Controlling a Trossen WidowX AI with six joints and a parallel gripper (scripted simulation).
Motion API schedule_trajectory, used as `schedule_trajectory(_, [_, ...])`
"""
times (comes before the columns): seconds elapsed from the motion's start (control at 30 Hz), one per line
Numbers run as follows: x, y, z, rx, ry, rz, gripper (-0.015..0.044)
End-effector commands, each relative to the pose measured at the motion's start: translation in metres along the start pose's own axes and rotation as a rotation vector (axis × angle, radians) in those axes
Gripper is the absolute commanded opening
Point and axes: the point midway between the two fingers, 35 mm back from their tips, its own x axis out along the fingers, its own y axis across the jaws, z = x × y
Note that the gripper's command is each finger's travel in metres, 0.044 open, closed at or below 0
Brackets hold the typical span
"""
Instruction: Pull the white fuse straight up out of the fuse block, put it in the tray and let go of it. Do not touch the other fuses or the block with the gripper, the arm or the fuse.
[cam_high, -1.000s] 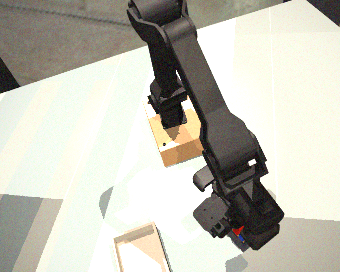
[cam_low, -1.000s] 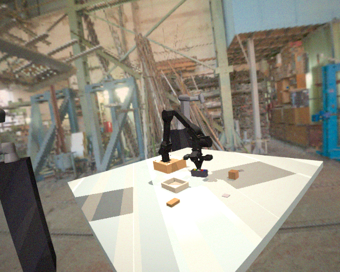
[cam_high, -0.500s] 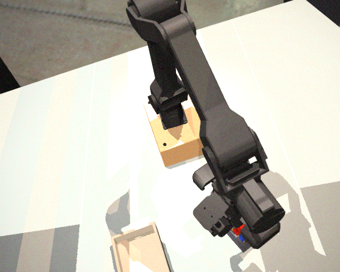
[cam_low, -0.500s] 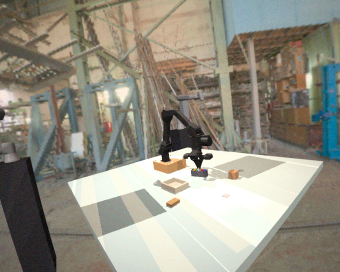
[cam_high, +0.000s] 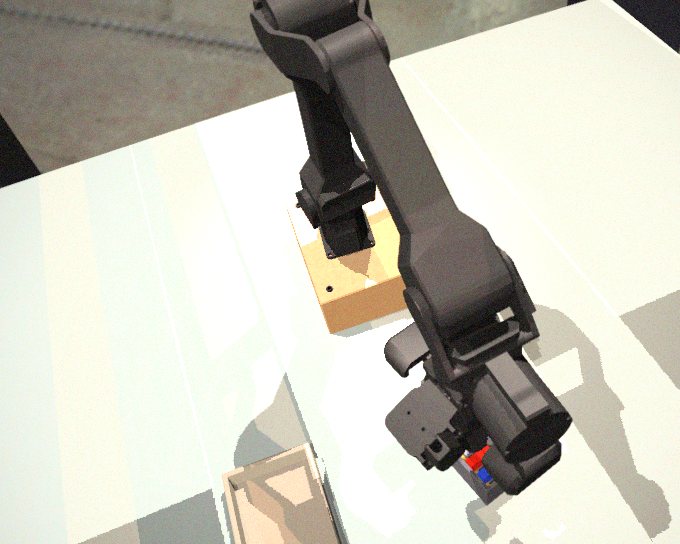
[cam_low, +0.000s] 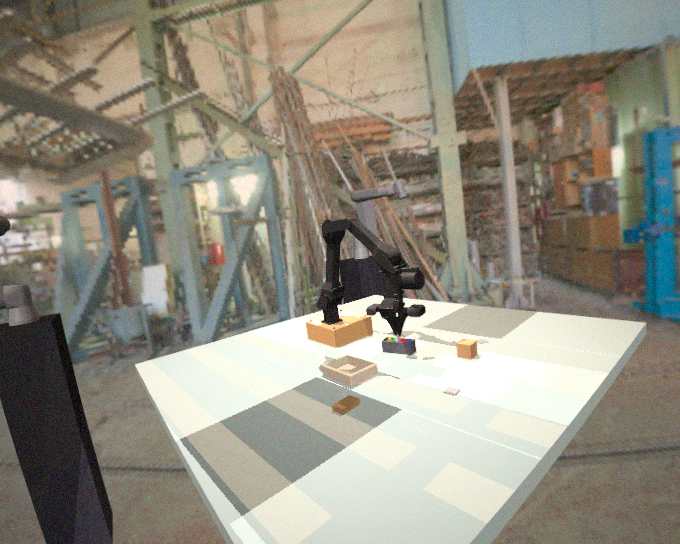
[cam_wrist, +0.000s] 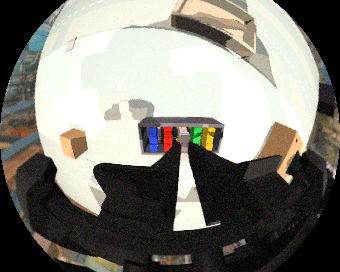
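The dark grey fuse block (cam_high: 475, 485) (cam_low: 391, 347) (cam_wrist: 180, 121) stands below my gripper (cam_low: 398, 334) (cam_wrist: 183, 145). My gripper is shut on the white fuse (cam_wrist: 184, 132), which stands up between the fingertips, above the middle of the block. In the wrist view, brass contacts show beside it in the middle slot. I cannot tell whether its lower end is clear of the block. The blue fuse (cam_wrist: 153, 140) and red fuse (cam_wrist: 168, 141) sit on one side, the green fuse (cam_wrist: 197, 135) and yellow fuse (cam_wrist: 209, 140) on the other. The beige tray (cam_high: 272, 462) (cam_low: 340, 377) (cam_wrist: 207, 31) holds nothing visible.
The arm's wooden base (cam_high: 362, 306) (cam_low: 340, 335) (cam_wrist: 277, 144) stands behind the block. An orange-brown cube (cam_low: 466, 349) (cam_wrist: 73, 143) stands to the block's other side. A brown brick (cam_low: 345, 404) lies beyond the tray. A flat pink piece (cam_low: 452, 390) (cam_wrist: 71, 44) lies farther out.
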Motion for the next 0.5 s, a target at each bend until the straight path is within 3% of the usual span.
schedule_trajectory(0.0, [-0.0019,-0.0004,-0.0004,-0.001,0.002,-0.002,0.0000])
schedule_trajectory(0.47, [-0.0089,-0.0005,-0.0004,-0.002,0.003,-0.002,0.0000])
